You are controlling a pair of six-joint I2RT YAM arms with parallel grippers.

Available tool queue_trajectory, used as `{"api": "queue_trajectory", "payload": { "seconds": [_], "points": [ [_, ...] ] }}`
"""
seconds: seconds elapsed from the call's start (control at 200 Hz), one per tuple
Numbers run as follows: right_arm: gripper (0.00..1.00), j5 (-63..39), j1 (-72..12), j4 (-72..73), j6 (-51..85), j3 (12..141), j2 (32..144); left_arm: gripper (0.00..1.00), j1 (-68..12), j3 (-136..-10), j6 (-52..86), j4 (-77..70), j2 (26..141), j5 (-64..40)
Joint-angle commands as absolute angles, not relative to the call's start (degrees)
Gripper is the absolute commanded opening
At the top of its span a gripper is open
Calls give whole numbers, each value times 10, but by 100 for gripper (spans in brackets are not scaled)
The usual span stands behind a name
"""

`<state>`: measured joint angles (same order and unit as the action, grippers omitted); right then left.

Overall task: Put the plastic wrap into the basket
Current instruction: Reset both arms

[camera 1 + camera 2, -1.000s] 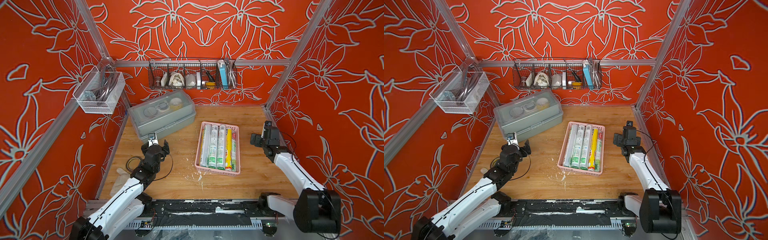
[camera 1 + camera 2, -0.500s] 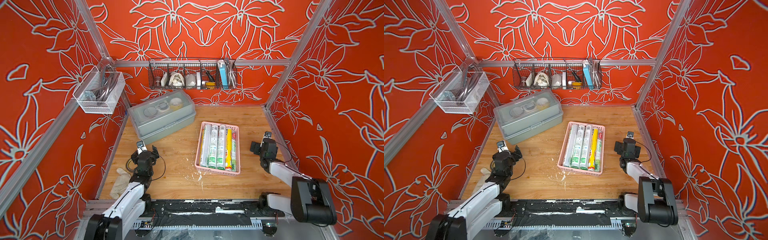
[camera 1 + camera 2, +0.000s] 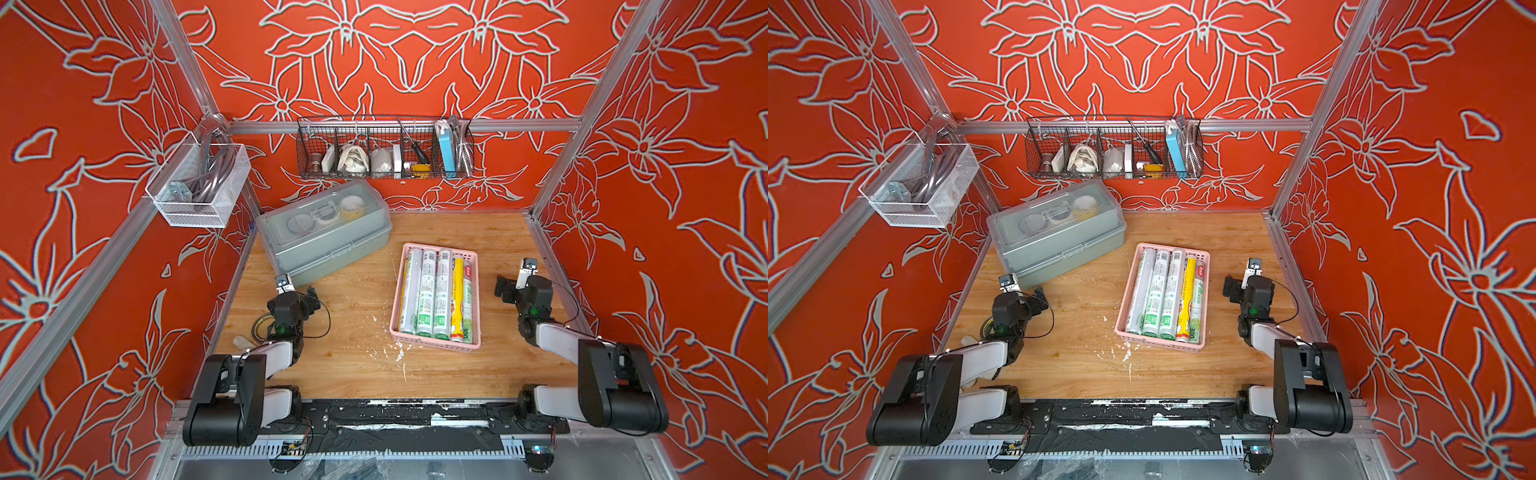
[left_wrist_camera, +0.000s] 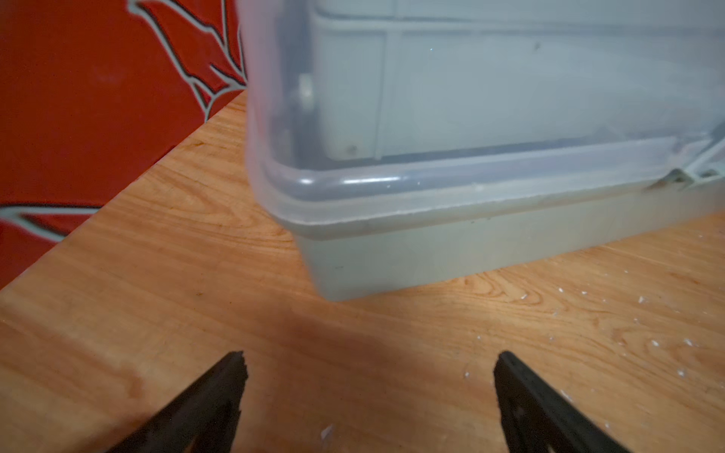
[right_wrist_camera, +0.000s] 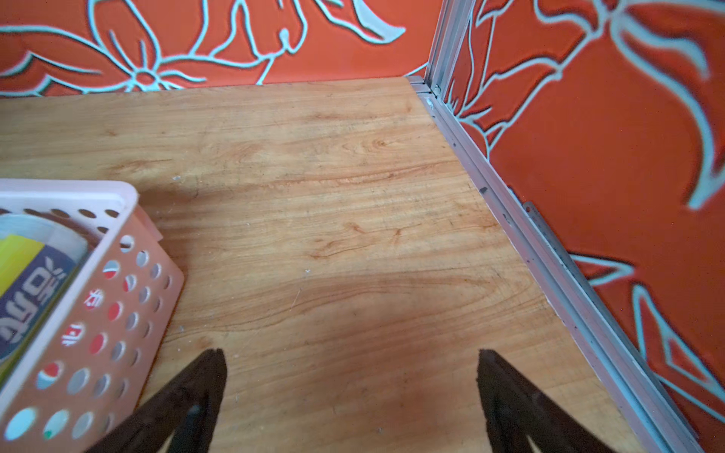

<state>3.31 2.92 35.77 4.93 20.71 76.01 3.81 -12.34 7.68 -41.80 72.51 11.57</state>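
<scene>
Black at the joints, our two arms fold low over the wooden surface (image 3: 353, 365). We see the left tool (image 4: 368, 364) spread wide and empty, facing a corner of the one grey box (image 4: 470, 243); the right tool (image 5: 351, 361) is equally wide and empty, just beside the basket (image 5: 70, 192). By the left arm one tape roll (image 3: 256, 325) is half hidden behind the wrist, and a pale scrap next to it we cannot identify. Farther in, that one pink basket holds the plastic wrap (image 3: 434, 291): we count five rolls side by side, one yellow, the rest pale, mostly with green print; whether more lie beneath we cannot tell. Beyond the box, one wire rack (image 3: 357, 135) and one mesh bin (image 3: 195, 212) hang on the walls, contents indistinct.
</scene>
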Motion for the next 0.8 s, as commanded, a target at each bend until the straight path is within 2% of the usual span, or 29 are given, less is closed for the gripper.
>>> {"api": "queue_trajectory", "payload": {
  "seconds": [0.0,0.11,0.2,0.26,0.395,0.796],
  "points": [
    [100,16,26,395,35,194,758,98,42,-117,64,-477,730,82],
    [100,10,19,409,26,191,770,98,41,-115,58,-504,755,66],
    [99,-13,14,538,13,156,820,98,41,-121,52,-527,792,54],
    [100,-13,14,454,8,175,792,98,41,-129,49,-514,793,50],
    [100,-10,3,439,-2,192,804,98,39,-157,41,-466,797,38],
    [100,-8,2,438,-2,193,805,98,27,-163,33,-461,801,47]
  ]
}}
